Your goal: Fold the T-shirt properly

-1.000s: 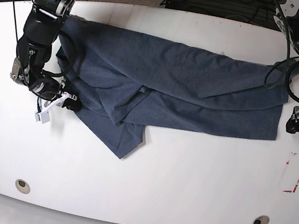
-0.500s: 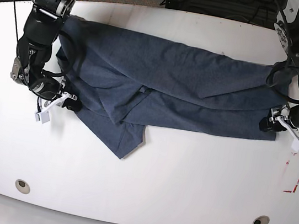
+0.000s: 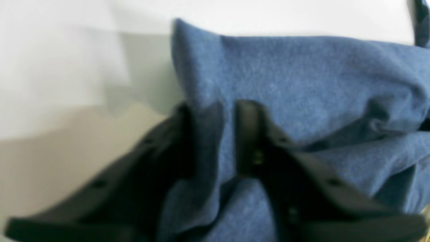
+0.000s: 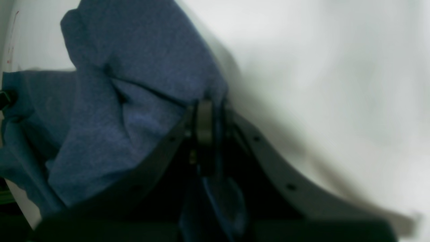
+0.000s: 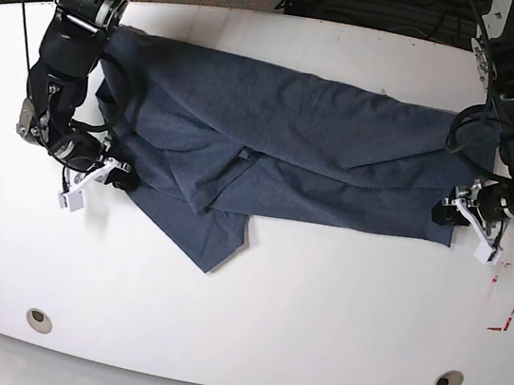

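Base view: T-shirt [image 5: 292, 150] stretches lengthwise between left gripper [image 5: 455, 216] and right gripper [image 5: 114, 175], the right one clamped on an end, the left one still closing on the other.

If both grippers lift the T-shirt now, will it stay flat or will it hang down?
The T-shirt will probably sag between the left gripper and the right gripper: it already lies in soft creases. It bunches between the fingers, so it is likely thin and limp. The loose corner in front would probably dangle.
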You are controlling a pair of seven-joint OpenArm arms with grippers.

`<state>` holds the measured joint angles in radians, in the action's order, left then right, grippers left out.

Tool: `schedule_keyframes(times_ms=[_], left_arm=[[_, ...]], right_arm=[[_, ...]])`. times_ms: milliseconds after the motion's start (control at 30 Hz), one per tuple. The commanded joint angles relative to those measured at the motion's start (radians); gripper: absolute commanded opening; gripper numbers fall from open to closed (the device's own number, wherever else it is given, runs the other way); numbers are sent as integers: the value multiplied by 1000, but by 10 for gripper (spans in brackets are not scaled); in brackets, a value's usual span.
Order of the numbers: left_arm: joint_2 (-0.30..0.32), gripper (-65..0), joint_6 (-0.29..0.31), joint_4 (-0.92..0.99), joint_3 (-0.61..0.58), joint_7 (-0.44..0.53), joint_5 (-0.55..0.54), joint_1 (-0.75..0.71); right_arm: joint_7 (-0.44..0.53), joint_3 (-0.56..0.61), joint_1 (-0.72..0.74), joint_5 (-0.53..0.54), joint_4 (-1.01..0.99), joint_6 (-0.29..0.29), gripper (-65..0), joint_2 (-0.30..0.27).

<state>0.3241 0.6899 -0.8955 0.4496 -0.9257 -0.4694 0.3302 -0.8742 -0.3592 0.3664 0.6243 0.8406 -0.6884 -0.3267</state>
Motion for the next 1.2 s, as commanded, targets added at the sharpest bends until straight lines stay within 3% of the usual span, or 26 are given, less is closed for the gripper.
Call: schedule_keyframes(times_ms=[0, 133, 367, 700, 967, 1167], left_arm=[[17, -550, -40, -4, 1, -25, 22, 25], [17, -650, -103, -4, 1, -25, 27, 27], [22, -650, -126, -23, 1, -31, 21, 28], [19, -650, -128, -245, 1, -69, 24, 28], [17, -650, -128, -531, 1, -91, 22, 30], [22, -650, -128, -736, -1, -128, 28, 79]], right_arm=[[19, -4, 26, 19, 16, -10, -650, -16], [19, -2, 24, 19, 16, -10, -650, -16], [10, 1, 24, 22, 29, -10, -650, -19], [-33, 4, 38, 21, 213, -10, -650, -35], [-152, 1, 173, 27, 336, -10, -650, -51], [-222, 4, 352, 29, 351, -10, -650, -104]])
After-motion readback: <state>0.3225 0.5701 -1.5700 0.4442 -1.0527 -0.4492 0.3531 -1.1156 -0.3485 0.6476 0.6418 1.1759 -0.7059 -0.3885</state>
